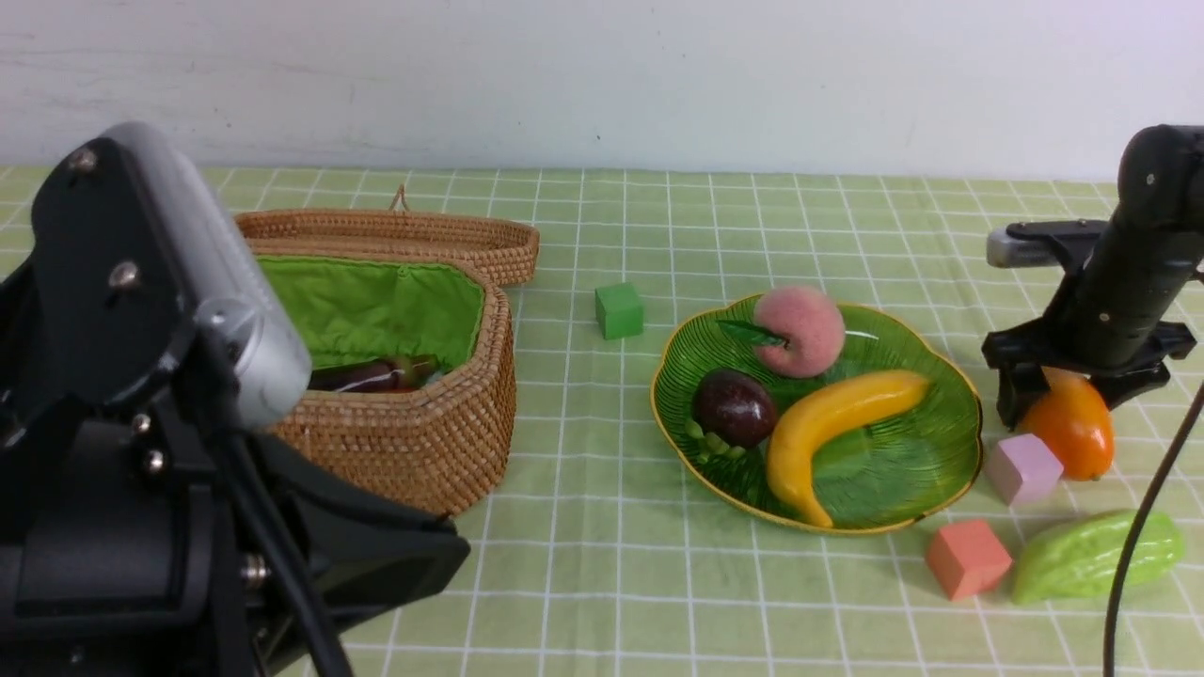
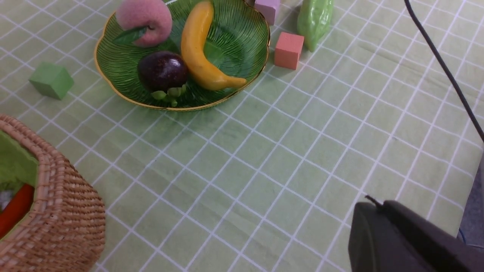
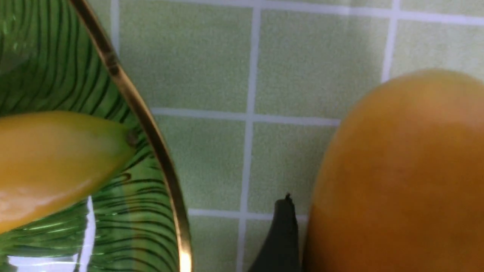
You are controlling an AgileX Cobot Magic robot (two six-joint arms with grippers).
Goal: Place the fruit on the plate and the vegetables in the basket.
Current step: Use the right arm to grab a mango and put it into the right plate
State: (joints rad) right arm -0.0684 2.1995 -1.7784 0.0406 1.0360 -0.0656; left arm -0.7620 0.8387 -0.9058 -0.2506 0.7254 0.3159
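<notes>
The green plate (image 1: 884,470) holds the peach (image 1: 800,331), the mangosteen (image 1: 734,406) and the banana (image 1: 837,414). The mango (image 1: 1072,428) sits on the cloth just right of the plate. My right gripper (image 1: 1068,400) is down over it, jaws open either side. One finger (image 3: 281,241) stands beside the mango (image 3: 397,170) with a thin gap; the other is hidden. The bitter gourd (image 1: 1096,555) lies at front right. The basket (image 1: 423,442) holds the eggplant (image 1: 362,376) and the carrot (image 2: 15,211). My left gripper (image 2: 372,204) is shut and empty, in front of the basket.
The basket's lid (image 1: 414,235) lies open behind it. A green cube (image 1: 619,310) sits between basket and plate. A purple cube (image 1: 1023,468) touches the mango's left side, and a salmon cube (image 1: 967,558) lies beside the gourd. A black cable (image 1: 1143,527) hangs at front right.
</notes>
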